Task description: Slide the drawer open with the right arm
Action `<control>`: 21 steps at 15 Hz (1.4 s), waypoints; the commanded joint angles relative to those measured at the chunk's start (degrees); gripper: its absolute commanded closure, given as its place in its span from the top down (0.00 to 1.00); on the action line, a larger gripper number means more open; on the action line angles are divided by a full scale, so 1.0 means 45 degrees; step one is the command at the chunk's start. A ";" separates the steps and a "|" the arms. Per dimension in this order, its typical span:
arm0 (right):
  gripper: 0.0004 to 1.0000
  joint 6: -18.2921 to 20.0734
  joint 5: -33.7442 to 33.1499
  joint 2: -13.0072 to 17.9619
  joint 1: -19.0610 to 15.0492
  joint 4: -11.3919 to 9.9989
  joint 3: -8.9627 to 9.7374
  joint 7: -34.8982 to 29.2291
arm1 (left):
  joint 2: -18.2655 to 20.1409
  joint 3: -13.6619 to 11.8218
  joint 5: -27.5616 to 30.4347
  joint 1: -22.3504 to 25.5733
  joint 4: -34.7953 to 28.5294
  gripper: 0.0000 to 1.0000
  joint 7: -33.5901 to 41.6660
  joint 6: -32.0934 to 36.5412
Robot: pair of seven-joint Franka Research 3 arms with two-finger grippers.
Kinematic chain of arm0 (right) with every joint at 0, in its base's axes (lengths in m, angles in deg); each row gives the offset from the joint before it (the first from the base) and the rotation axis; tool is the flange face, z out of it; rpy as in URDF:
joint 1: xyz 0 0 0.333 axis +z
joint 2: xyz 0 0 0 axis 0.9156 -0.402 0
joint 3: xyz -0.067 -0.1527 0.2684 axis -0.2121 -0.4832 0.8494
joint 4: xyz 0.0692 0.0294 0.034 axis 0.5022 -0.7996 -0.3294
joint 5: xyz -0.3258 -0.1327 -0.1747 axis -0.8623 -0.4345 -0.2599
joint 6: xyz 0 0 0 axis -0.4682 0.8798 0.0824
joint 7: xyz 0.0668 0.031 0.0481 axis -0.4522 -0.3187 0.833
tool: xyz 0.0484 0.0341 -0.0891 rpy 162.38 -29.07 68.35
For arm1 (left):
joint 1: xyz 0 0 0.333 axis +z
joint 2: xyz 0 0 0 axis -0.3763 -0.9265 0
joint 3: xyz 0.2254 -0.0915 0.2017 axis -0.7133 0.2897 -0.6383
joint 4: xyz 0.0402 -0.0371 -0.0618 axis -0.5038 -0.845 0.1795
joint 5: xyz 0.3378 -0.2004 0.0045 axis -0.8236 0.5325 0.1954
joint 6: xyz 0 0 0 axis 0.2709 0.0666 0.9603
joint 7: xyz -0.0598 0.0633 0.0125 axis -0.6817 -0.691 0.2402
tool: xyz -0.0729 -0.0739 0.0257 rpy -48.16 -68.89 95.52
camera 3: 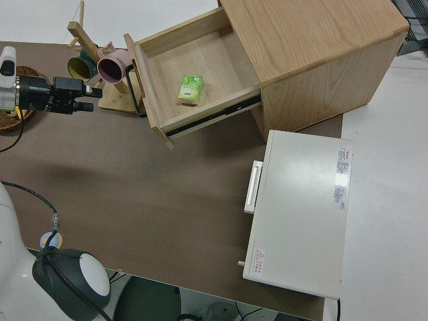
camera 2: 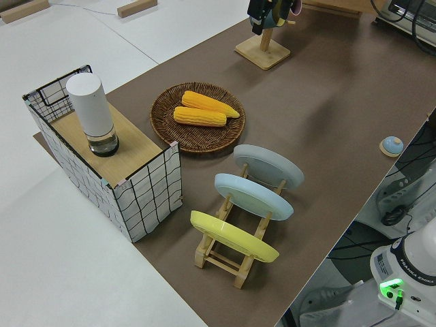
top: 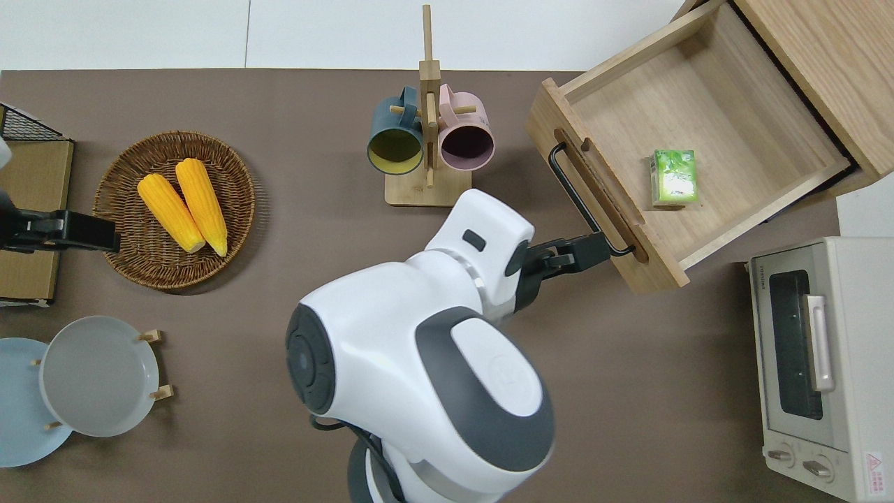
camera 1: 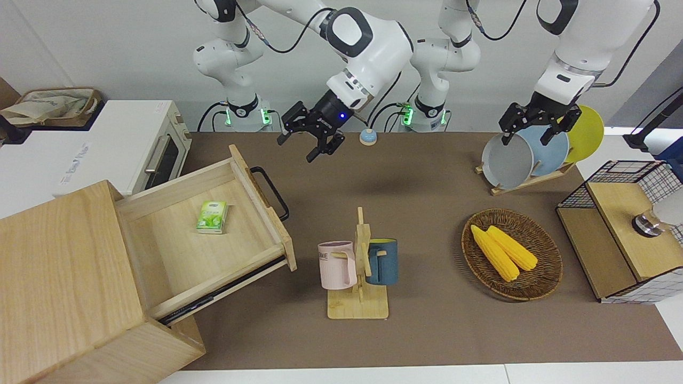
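Observation:
The drawer (camera 1: 176, 256) stands pulled far out of the pale wooden cabinet (camera 1: 58, 277). Its black loop handle (camera 1: 272, 192) is free, and a green packet (camera 1: 212, 217) lies inside. My right gripper (camera 1: 301, 146) is open and empty, raised in the air, apart from the handle. In the overhead view it (top: 594, 248) is over the brown mat beside the end of the handle (top: 587, 202) nearer to the robots. The right side view shows it (camera 3: 83, 105) clear of the drawer (camera 3: 214, 73). My left arm is parked, its gripper (camera 1: 528, 136) open.
A mug rack (camera 1: 358, 266) with a pink and a blue mug stands beside the drawer's front. A corn basket (camera 1: 512, 253), plate rack (camera 1: 525, 154) and mesh cabinet (camera 1: 624, 234) are toward the left arm's end. A white toaster oven (camera 1: 128, 144) stands beside the cabinet. A small blue bell (camera 1: 367, 137) sits near the robots.

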 commanded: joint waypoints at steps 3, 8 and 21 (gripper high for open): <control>0.99 -0.0777 0.3148 0.1459 -0.1622 -0.0231 0.0133 0.0044 | -0.0171 -0.0215 -0.0140 -0.0220 0.0264 1.00 0.0108 -0.0007; 0.99 -0.0973 0.5415 0.2396 -0.2970 -0.0250 0.0036 0.1231 | -0.0171 -0.0215 -0.0159 -0.0220 0.0264 1.00 0.0108 -0.0007; 0.99 -0.0973 1.0552 0.3140 -0.3811 -0.0367 -0.4102 0.5277 | -0.0171 -0.0215 -0.0159 -0.0220 0.0264 1.00 0.0108 -0.0007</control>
